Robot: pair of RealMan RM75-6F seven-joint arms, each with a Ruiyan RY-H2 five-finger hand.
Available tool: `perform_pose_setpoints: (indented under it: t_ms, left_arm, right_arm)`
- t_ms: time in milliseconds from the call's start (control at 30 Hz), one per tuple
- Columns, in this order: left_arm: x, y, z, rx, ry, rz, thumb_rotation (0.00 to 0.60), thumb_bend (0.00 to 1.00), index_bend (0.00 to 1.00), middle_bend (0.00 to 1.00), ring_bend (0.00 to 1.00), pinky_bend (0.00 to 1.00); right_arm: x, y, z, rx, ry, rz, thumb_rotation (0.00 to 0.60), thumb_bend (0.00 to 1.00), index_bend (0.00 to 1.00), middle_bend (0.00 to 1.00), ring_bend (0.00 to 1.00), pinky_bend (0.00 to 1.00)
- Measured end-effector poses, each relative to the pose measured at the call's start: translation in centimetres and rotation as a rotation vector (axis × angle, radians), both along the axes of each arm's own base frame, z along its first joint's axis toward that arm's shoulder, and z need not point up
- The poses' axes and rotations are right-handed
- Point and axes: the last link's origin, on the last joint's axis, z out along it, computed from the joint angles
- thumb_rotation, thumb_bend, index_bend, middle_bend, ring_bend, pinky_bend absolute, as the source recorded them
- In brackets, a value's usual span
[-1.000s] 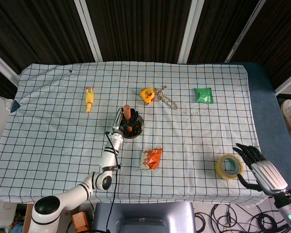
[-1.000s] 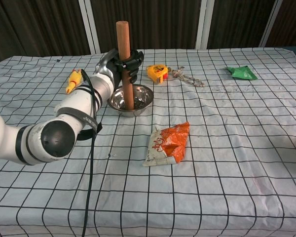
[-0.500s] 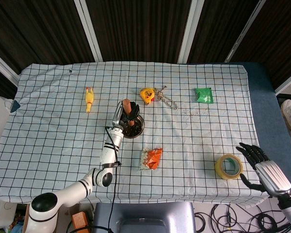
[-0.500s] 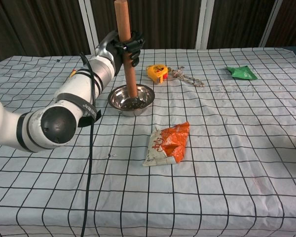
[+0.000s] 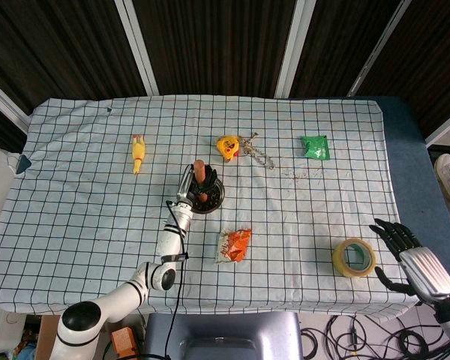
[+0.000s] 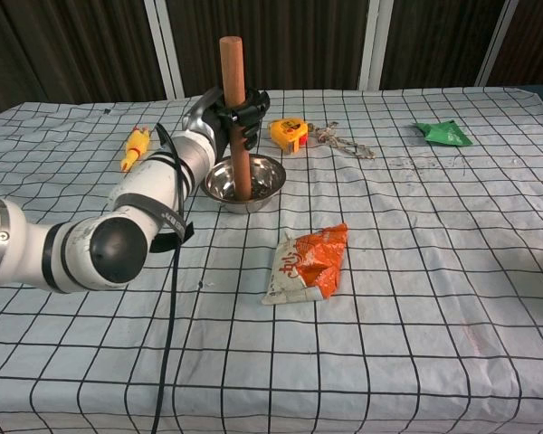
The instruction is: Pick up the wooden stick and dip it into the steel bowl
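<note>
Our left hand (image 6: 228, 113) grips stick (image 6: 234, 99) upright, fingers wrapped round mid-shaft. Stick's lower end sits inside bowl (image 6: 270, 177), near centre of checked cloth (image 6: 416, 271). We judge pick-up done and dip reached; whether tip touches bowl bottom, we cannot tell. Left, at most: lift out. Our right hand (image 5: 405, 251) off table's right edge beside tape roll (image 5: 353, 257), fingers spread, holding nothing.

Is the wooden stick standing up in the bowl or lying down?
Standing up. The left hand holds the wooden stick nearly upright, its bottom end down inside the steel bowl.
</note>
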Motion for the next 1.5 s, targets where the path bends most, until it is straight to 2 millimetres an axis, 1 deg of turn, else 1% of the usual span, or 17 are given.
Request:
perform_pose_setpoints:
  t_ms: [200,400,500,600,667,700,733,833,900,1000,1033,1100,1233,1333,1367,1433,1500]
  left_arm:
    - [0.5,0.3,1.5,0.057,-0.028,-0.038,0.600,0.91,1.00,1.00,0.96,1.00]
    - [1.4,0.3,5.5,0.164,-0.059,-0.134,0.600,0.90,1.00,1.00,0.95,1.00]
    - [1.5,-0.5,7.8,0.199,-0.040,-0.192,0.600,0.89,1.00,1.00,0.95,1.00]
    - [0.7,-2.1,10.1,0.221,0.019,-0.237,0.600,0.89,1.00,1.00,0.95,1.00]
    - [-0.9,-3.7,11.8,0.235,0.112,-0.256,0.600,0.89,1.00,1.00,0.95,1.00]
    - [-1.4,-4.2,12.1,0.237,0.142,-0.258,0.600,0.89,1.00,1.00,0.95,1.00]
    - [-2.5,-5.1,12.4,0.240,0.207,-0.260,0.600,0.89,1.00,1.00,0.95,1.00]
    - [-5.7,-7.1,12.1,0.239,0.391,-0.248,0.600,0.88,1.00,1.00,0.94,1.00]
    - [-7.7,-7.7,11.8,0.239,0.487,-0.233,0.600,0.88,1.00,1.00,0.93,1.00]
    - [-10.8,-7.9,11.1,0.240,0.624,-0.201,0.600,0.86,0.99,1.00,0.90,1.00]
    - [-12.0,-7.8,10.9,0.241,0.686,-0.189,0.600,0.85,0.98,1.00,0.88,1.00]
    - [-13.7,-7.6,10.4,0.247,0.784,-0.172,0.600,0.83,0.90,1.00,0.82,0.98]
    - [-16.0,-7.5,9.3,0.263,0.969,-0.145,0.600,0.83,0.79,0.95,0.72,0.89]
    - [-17.0,-7.5,8.5,0.229,1.039,-0.114,0.600,0.82,0.73,0.88,0.63,0.74]
    - [-17.3,-7.5,8.2,0.214,1.050,-0.104,0.600,0.81,0.69,0.84,0.57,0.65]
    - [-17.9,-7.4,7.7,0.177,1.072,-0.084,0.600,0.78,0.59,0.75,0.46,0.51]
    - [-18.4,-7.4,7.4,0.156,1.091,-0.073,0.600,0.70,0.42,0.55,0.29,0.36]
  right_arm:
    - [0.0,0.2,0.2,-0.010,-0.004,0.003,0.600,0.38,0.00,0.00,0.00,0.00]
    - [0.1,0.4,0.2,-0.013,-0.007,0.006,0.600,0.38,0.00,0.00,0.00,0.00]
    - [0.3,0.4,0.2,-0.014,-0.007,0.014,0.600,0.38,0.00,0.00,0.00,0.00]
    - [0.5,0.5,-0.1,-0.007,-0.004,0.022,0.600,0.38,0.00,0.00,0.00,0.00]
    - [0.7,0.5,-0.5,0.005,0.002,0.029,0.600,0.38,0.00,0.00,0.00,0.00]
    - [0.8,0.5,-0.7,0.011,0.006,0.032,0.600,0.38,0.00,0.00,0.00,0.00]
    - [0.9,0.5,-1.0,0.018,0.010,0.036,0.600,0.38,0.00,0.00,0.00,0.00]
    - [1.2,0.5,-1.8,0.044,0.022,0.047,0.600,0.38,0.00,0.00,0.00,0.00]
    - [1.4,0.5,-2.2,0.058,0.027,0.053,0.600,0.38,0.00,0.00,0.00,0.00]
    - [1.6,0.5,-2.6,0.069,0.032,0.056,0.600,0.38,0.00,0.00,0.00,0.00]
    - [1.6,0.5,-2.6,0.071,0.033,0.055,0.600,0.38,0.00,0.00,0.00,0.00]
    - [1.6,0.4,-2.7,0.073,0.034,0.052,0.600,0.38,0.00,0.00,0.00,0.00]
    - [1.5,0.4,-2.6,0.071,0.037,0.047,0.600,0.38,0.00,0.00,0.00,0.00]
    - [1.5,0.4,-2.5,0.073,0.034,0.048,0.600,0.38,0.00,0.00,0.00,0.00]
    - [1.5,0.4,-2.5,0.074,0.033,0.048,0.600,0.38,0.00,0.00,0.00,0.00]
    - [1.5,0.5,-2.4,0.076,0.031,0.048,0.600,0.38,0.00,0.00,0.00,0.00]
    - [1.5,0.5,-2.4,0.076,0.029,0.049,0.600,0.38,0.00,0.00,0.00,0.00]
